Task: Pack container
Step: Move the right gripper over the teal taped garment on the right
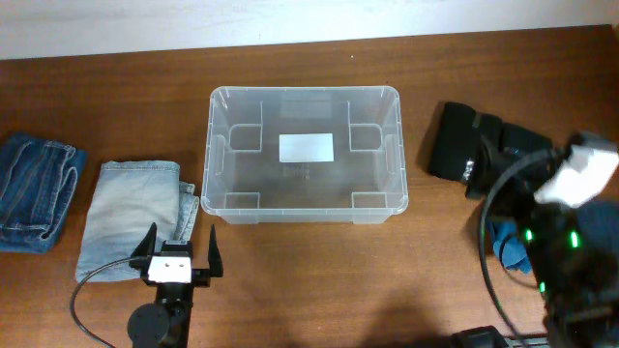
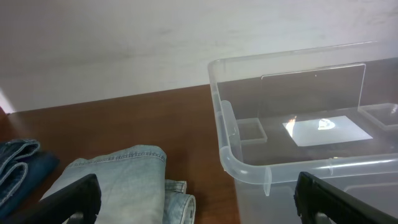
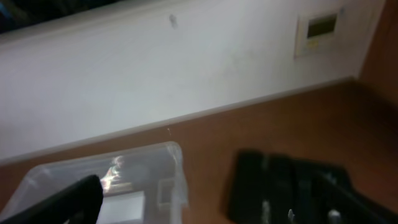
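Note:
The clear plastic container [image 1: 221, 145] stands empty at the table's middle, a white label [image 1: 307, 147] on its base. My left gripper [image 1: 180, 247] hovers near the front edge, just off the container's front-left corner. It is open with nothing between its fingers. In the left wrist view the left gripper [image 2: 202, 208] frames the container's corner [image 2: 231, 163] and folded light-blue jeans [image 2: 118, 180]. My right gripper [image 3: 205, 214] is open and empty, raised at the right. It looks toward the container [image 3: 177, 168] and a black folded garment [image 3: 280, 186]; the view is blurred.
Light-blue folded jeans [image 1: 131, 217] lie left of the container and dark-blue jeans [image 1: 34, 193] at the far left. The black garment [image 1: 474, 145] sits right of the container. A blue cloth [image 1: 508, 246] shows partly under the right arm [image 1: 571, 193].

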Tool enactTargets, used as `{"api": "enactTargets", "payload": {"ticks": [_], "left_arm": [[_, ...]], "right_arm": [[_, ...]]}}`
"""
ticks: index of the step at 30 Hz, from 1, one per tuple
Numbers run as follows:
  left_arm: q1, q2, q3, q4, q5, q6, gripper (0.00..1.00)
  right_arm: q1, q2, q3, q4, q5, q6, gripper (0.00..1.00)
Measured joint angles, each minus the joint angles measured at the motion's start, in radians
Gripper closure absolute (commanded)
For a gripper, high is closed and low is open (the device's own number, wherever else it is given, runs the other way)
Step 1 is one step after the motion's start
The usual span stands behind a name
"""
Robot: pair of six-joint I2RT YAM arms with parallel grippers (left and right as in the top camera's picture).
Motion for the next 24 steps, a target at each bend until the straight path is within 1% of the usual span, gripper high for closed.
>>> {"api": "enactTargets", "payload": {"ticks": [5,8,11,13,17,21,24], "left_arm": [[0.000,0.000,0.000,0.000,0.000,0.000,0.01],[0.000,0.000,0.000,0.000,0.000,0.000,0.01],[0.000,0.000,0.000,0.000,0.000,0.000,0.01],[0.000,0.000,0.000,0.000,0.000,0.000,0.01],[0.000,0.000,0.000,0.000,0.000,0.000,0.01],[0.000,0.000,0.000,0.000,0.000,0.000,0.01],[0.000,0.000,0.000,0.000,0.000,0.000,0.01]], "right_arm": [[-0.017,0.196,0.190,-0.179,0.004,-0.009,0.01],[-0.086,0.282,0.275,-0.250,-0.022,-0.012,0.01],[-0.211,0.346,0.341,-0.290,-0.098,-0.016,0.02],[-0.339,0.381,0.369,-0.303,-0.186,-0.019,0.02],[-0.567,0.431,0.377,-0.363,-0.280,-0.019,0.02],[-0.762,0.480,0.377,-0.465,-0.299,-0.019,0.02],[-0.873,0.505,0.376,-0.529,-0.297,-0.003,0.02]]}}
